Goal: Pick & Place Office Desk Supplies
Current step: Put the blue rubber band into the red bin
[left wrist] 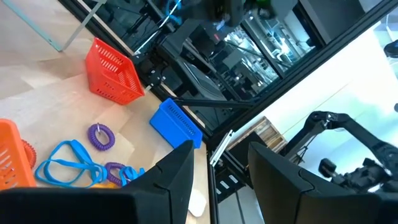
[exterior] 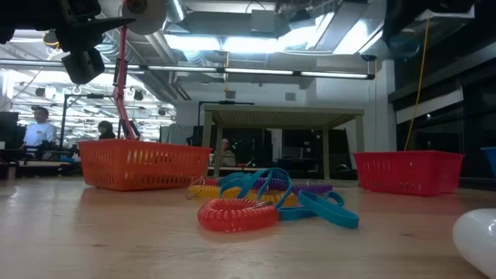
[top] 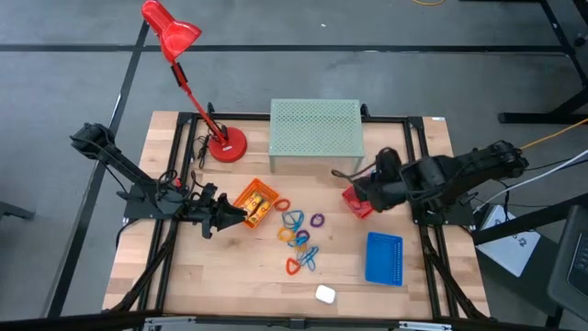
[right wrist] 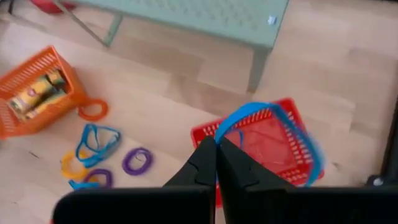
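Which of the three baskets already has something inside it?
The orange basket, by the left claw: it holds yellow tubes. The blue basket looks empty, and the red basket only has a blue loop hanging over it from the right claw.

Wooden table (top: 184, 276) carries: red lamp (top: 226, 145) base and green mesh riser (top: 315, 129) at back; orange basket (top: 256, 203) left of centre, red basket (top: 356, 201) right, blue basket (top: 384, 257) front right; coloured loops (top: 299, 241) scattered in middle; small white object (top: 325, 294) near front edge
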Motion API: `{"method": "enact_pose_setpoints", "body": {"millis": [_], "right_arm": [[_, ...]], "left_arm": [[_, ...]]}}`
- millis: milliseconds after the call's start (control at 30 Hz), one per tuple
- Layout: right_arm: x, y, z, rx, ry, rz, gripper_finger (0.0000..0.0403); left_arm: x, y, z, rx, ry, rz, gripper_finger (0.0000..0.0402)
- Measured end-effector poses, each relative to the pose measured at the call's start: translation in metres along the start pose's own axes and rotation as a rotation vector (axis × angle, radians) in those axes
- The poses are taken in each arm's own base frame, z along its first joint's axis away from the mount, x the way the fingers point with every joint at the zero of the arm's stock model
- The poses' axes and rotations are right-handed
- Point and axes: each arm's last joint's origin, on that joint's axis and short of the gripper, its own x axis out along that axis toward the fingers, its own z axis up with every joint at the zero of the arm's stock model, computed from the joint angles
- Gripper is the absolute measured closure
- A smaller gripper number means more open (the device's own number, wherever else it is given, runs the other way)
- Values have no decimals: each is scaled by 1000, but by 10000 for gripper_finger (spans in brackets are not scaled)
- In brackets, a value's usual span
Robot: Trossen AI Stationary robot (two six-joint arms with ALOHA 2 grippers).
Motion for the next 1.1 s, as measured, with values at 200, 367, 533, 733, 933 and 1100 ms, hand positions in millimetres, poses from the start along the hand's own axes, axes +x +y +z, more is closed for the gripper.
{"method": "enact_pose_setpoints", "body": {"millis": [200,367,533,733,933,1100], "right_arm": [[57,-9,-45,61,49,30,403],[96,-24,-68,190,13,111,403],[124,-40,-85,263,67,112,403],[143,-48,-97,335,79,163,403],[141,-45,-95,352,51,181,399],[141,-46,-96,391,94,169,337]], "left_arm": [[0,0,0,1,-1,2,254],[0,0,0,-7,1,-2,254],[0,0,0,-14,2,-3,254],[0,0,0,-11,2,-2,254],[0,0,0,-15,1,0,254],[0,0,0,-14,-6,6,254]]}}
